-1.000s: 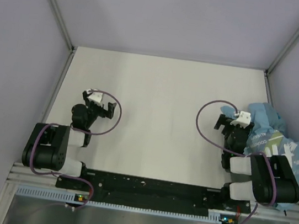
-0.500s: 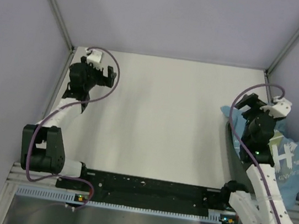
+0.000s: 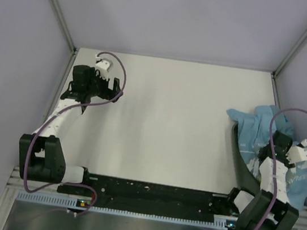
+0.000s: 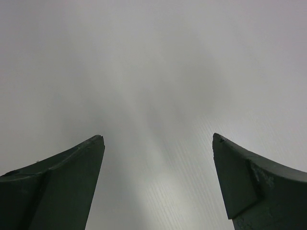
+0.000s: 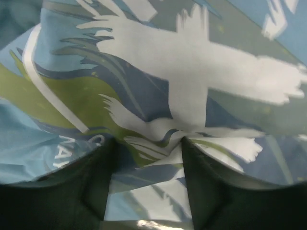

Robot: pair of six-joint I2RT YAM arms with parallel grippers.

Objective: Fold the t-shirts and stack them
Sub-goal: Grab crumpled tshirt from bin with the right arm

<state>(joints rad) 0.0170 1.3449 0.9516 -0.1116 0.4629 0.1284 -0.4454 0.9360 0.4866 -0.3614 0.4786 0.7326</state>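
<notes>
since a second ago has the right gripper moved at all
Yes. In the top view the right gripper has swung from beside the t-shirts out over the pile, closer to the table's right edge, and now presses into the printed cloth.
</notes>
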